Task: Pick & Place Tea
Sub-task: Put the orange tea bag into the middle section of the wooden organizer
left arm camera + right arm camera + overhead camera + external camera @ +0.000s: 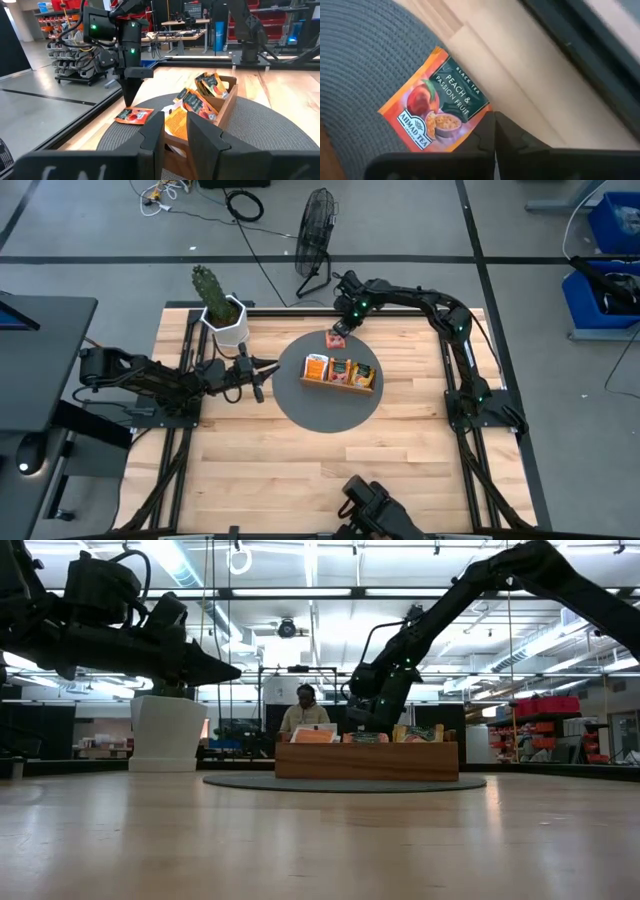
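A wooden table [300,470] with a few things on it

A round grey mat [300,405] lies in the middle. A white plant pot [230,328] stands near one corner. One tea sachet [335,339] lies half on the mat's edge.

Brightness: even and bright over the table [300,470].
Source: ceiling light strips [180,560] in the low view.
Shadows: soft, faint beside the tray [338,383].
Glare: pale sheen on the near tabletop, low view.
Blur: the right gripper is out of focus; the sachet [436,106] print is legible.
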